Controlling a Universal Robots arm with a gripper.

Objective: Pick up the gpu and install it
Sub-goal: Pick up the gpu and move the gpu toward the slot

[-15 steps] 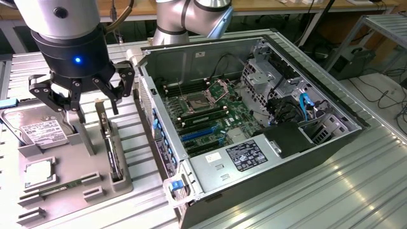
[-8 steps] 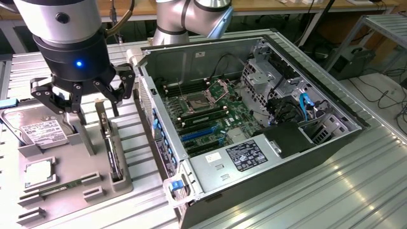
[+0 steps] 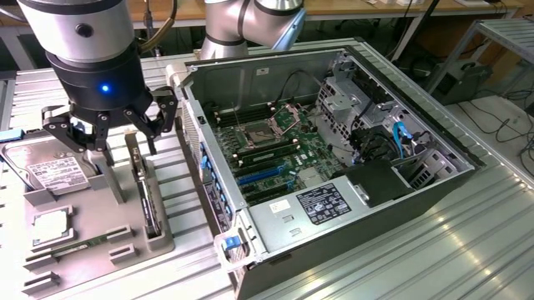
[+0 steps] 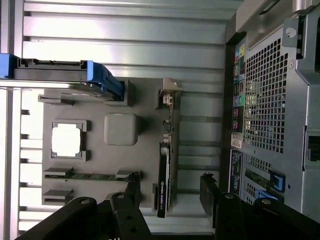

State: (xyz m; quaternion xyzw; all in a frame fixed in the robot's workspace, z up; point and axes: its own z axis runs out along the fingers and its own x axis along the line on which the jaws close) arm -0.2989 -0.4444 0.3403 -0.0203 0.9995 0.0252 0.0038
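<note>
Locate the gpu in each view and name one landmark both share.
Exterior view: the gpu stands on edge in the gray tray, at the exterior view's left, beside the computer case.
Wrist view: the gpu stands along the tray's edge nearest the case.
Shared landmark: the gray tray.

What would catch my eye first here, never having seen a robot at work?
An open computer case lies on the exterior view's right, with its green board laid bare. On the exterior view's left, the black gripper hangs open over a gray tray, near the gpu, which stands on edge in a slot. A silver hard drive leans in the tray beside it.
</note>
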